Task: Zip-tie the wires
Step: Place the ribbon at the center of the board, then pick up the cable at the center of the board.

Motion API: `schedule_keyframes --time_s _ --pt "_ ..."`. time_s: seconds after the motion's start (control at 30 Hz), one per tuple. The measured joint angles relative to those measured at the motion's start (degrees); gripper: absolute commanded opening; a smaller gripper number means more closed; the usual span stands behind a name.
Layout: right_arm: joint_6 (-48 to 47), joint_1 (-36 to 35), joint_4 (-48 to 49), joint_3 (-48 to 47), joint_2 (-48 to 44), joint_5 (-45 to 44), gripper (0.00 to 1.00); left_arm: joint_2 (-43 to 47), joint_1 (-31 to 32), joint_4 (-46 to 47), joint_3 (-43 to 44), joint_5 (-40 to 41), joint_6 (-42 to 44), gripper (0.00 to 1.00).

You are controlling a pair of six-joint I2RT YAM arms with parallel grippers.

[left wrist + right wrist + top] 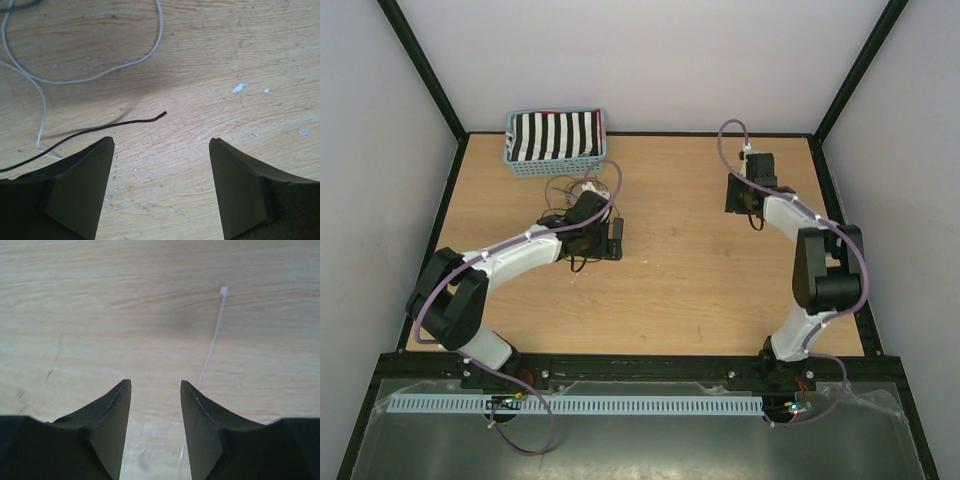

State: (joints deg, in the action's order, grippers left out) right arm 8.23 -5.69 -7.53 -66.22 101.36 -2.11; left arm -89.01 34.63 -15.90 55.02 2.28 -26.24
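My right gripper [156,390] hangs half open, holding nothing, the zip tie [214,335] lying just beside it. My left gripper [161,150] gapes wide near the wires [130,121]. Bundling looks unstarted; next I must pinch the tie cleanly.

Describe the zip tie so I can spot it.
On the table, look under the right end effector. The zip tie is a thin, pale, nearly straight strip ending in a small square head, unlike the curling wires.
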Motion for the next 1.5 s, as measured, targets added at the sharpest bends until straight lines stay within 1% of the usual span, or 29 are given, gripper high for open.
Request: schedule_keyframes --time_s 0.13,0.23,0.37,0.4,0.47,0.6,0.63,0.67,0.7,0.8,0.9,1.0,1.03,1.13,1.17,1.3,1.37,1.5 --pt "1.97 0.00 1.62 5.46 -6.29 4.90 0.55 -0.98 1.81 -1.22 2.36 2.32 3.52 0.74" --pt "3.28 0.00 3.28 9.27 -10.16 8.39 0.58 -3.80 2.43 -1.33 4.00 3.93 5.25 0.69" --pt "4.46 0.00 4.94 12.52 -14.12 12.52 0.58 -8.35 3.13 -1.53 4.96 6.99 7.21 0.65" --pt "4.66 -0.02 5.25 12.70 -14.58 13.35 0.58 -9.46 3.21 -1.57 5.29 7.72 7.63 0.62" --pt "4.87 -0.02 5.88 12.72 -15.15 14.78 0.58 -11.63 3.50 -1.64 6.21 9.27 8.31 0.51" --pt "5.07 -0.07 6.54 13.05 -16.04 16.55 0.58 -13.62 4.55 -1.60 7.32 12.48 9.09 0.17" --pt "5.07 -0.07 6.56 13.25 -16.28 16.83 0.58 -13.60 4.74 -1.70 7.41 13.11 9.29 0.10" --pt "5.07 -0.07 6.62 13.40 -16.46 17.07 0.58 -13.49 4.92 -1.95 7.63 13.64 9.38 0.04" --pt "5.07 -0.07 6.60 13.51 -16.52 17.25 0.58 -13.27 4.96 -2.08 7.76 14.10 9.70 0.00" --pt "5.09 -0.44 6.71 13.68 -16.68 17.99 0.58 -10.69 4.96 -3.52 8.04 14.88 10.82 0.00" --pt "5.14 -1.33 7.08 14.01 -16.72 18.80 0.58 -5.20 4.90 -6.32 9.60 15.19 12.87 0.00" --pt "5.27 -4.17 8.13 14.69 -16.72 19.80 0.60 1.16 3.58 -8.63 14.58 13.88 14.58 0.00" --pt "5.40 -5.29 8.61 14.93 -16.72 20.46 0.62 3.10 2.54 -9.16 16.59 12.81 14.88 0.00" --pt "6.80 -8.44 12.24 16.59 -16.72 23.76 0.72 8.55 -4.11 -9.90 23.56 8.55 15.15 0.00" --pt "7.69 -9.46 14.10 17.44 -16.72 25.03 0.77 9.75 -6.78 -10.16 25.88 7.52 15.15 0.00" --pt "9.86 -14.03 23.12 21.40 -16.74 28.79 0.91 12.48 -16.31 -11.54 35.08 3.10 14.53 0.00" --pt "9.92 -17.55 28.09 22.47 -16.72 29.42 0.95 13.18 -18.95 -12.35 38.47 0.24 13.73 0.00" --pt "8.63 -24.61 39.08 22.32 -15.61 29.94 0.96 13.81 -21.42 -13.46 42.73 -5.18 11.67 0.00"
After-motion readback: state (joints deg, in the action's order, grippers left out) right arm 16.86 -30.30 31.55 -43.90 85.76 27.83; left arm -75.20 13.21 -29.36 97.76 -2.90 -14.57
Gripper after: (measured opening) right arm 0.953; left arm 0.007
